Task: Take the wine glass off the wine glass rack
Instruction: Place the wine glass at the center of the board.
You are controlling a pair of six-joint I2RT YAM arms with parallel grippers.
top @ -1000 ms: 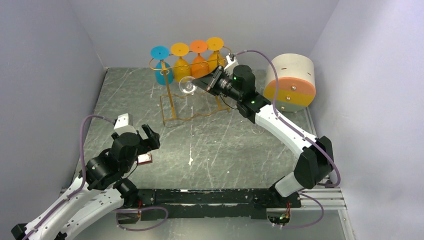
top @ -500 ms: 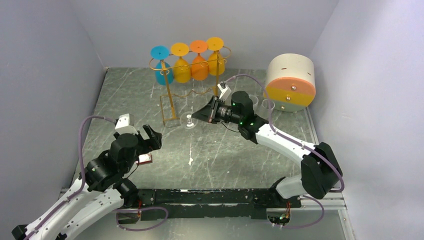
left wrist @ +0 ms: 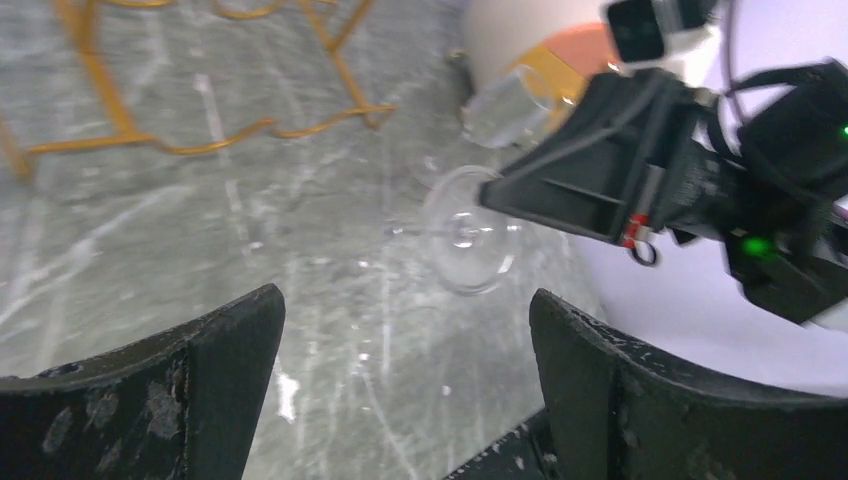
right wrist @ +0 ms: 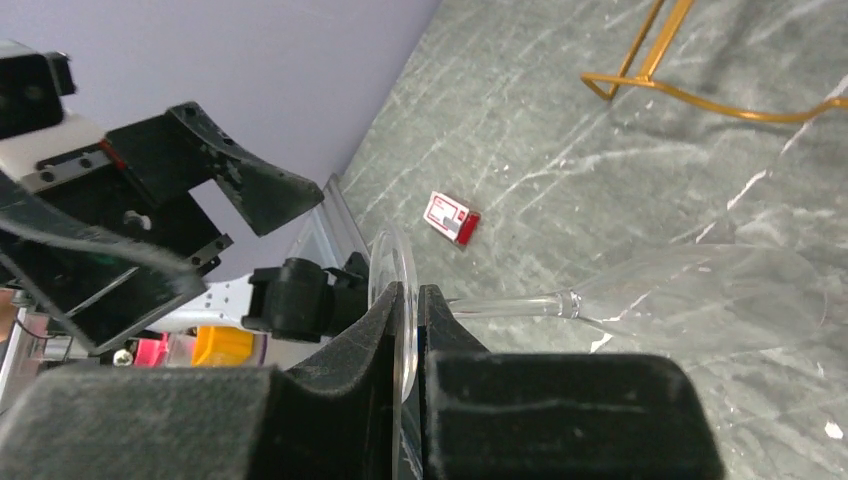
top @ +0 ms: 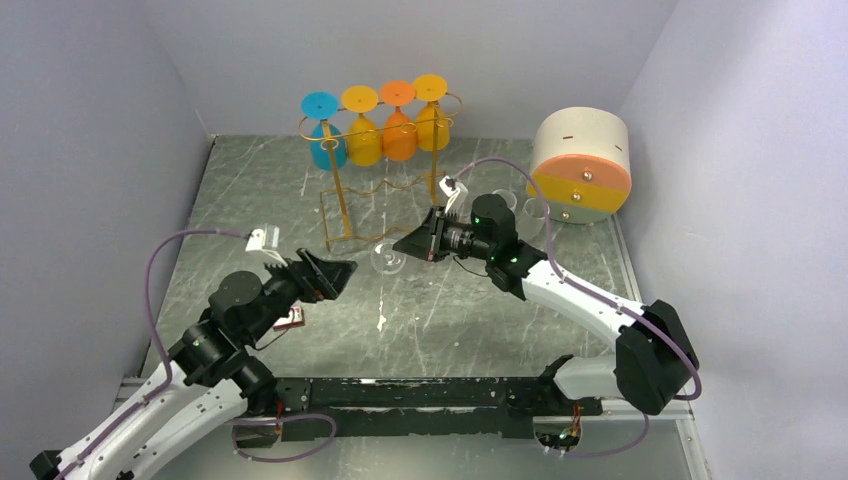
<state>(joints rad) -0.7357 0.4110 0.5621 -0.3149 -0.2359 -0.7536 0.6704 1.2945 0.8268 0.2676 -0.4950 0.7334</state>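
1. The wine glass (right wrist: 575,300) is already off the wine glass rack (top: 341,195). It hangs above the surface (top: 450,320) in front of the rack's base, near the middle of the workspace.
2. The right gripper (right wrist: 404,300) has its jaws clamped on the rim of the glass's flat foot, which sits edge-on between them.
3. The left gripper (top: 340,277) has its jaws wide apart with nothing between them.
4. The relation that counts is this. The stem is roughly upright and runs crosswise to the right jaws. The bowl hangs below the foot.
5. The glass sits just ahead of the left jaws and between the 2 grippers. The left wrist view shows the foot almost face-on, near but not touching.
6. The left arm is the nearer free one. If a handover is intended, it would probably need to close on the stem or bowl rather than the foot.
7. Counted:
   - 1 rack, with 4 coloured glasses (top: 362,140) hanging on it: 1 blue, 2 yellow and 1 orange.
   - 1 clear glass held by the right gripper.
   - What look like 2 more clear glasses (top: 505,205), standing beside 1 round container (top: 580,165).
   - 1 small red-and-white card (top: 290,318) on the surface.
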